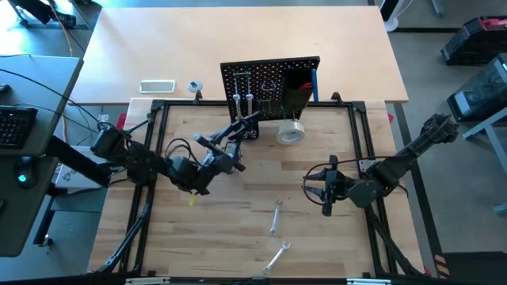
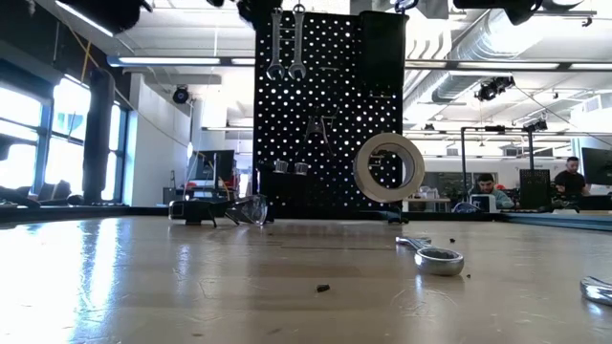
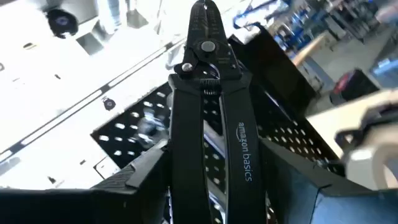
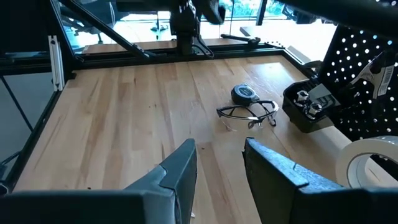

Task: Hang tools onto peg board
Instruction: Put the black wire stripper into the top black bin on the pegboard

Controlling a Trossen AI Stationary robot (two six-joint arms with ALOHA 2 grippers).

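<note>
The left claw (image 1: 224,152) pinches the pliers (image 3: 208,106); ease their handles squarely over a free hook on the board (image 1: 269,85). The right claw (image 4: 217,163) waits, spread.

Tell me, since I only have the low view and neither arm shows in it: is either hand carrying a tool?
Observer: Yes. The left hand grips black-handled pliers, their nose pointing toward the peg board.
Operator: And the right hand?
Observer: The right hand is open and empty, above the table.
Operator: How many wrenches lie loose?
Observer: Two wrenches: one mid-table, another nearer the front edge.
</note>
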